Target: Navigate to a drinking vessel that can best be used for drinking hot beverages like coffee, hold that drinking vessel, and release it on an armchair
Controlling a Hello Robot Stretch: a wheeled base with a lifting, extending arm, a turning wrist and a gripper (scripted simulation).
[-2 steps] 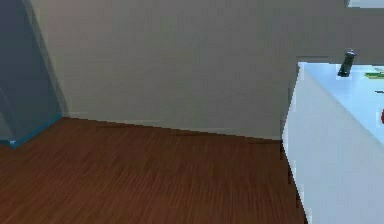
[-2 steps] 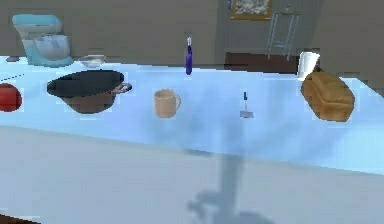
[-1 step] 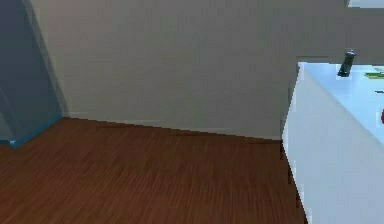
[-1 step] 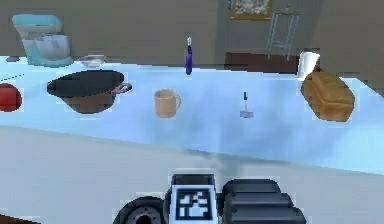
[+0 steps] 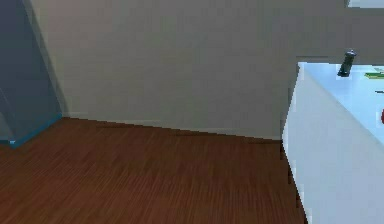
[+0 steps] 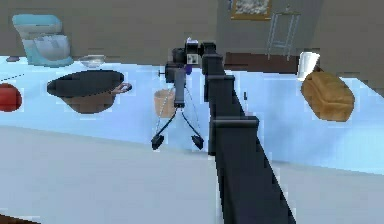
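Note:
A small beige mug-like cup [image 6: 163, 100] stands on the pale countertop [image 6: 120, 125] in the arm side view. The dark arm [image 6: 235, 140] rises from the bottom edge to two white marker squares. Just left of these is the gripper [image 6: 177, 142], its thin fingers [image 6: 158, 141] spreading down over the counter. The cup is close against the gripper's left side. I cannot tell whether the two touch, nor whether the gripper holds anything.
The counter also carries a dark bowl [image 6: 87, 88], a pale blue stand mixer [image 6: 45, 42], a red thing [image 6: 8, 97], a bread loaf [image 6: 328, 95] and a white cup [image 6: 309, 64]. The forward view has wooden floor [image 5: 140, 180], a wall, and a white counter [image 5: 335, 140] with a small dark object [image 5: 347, 63].

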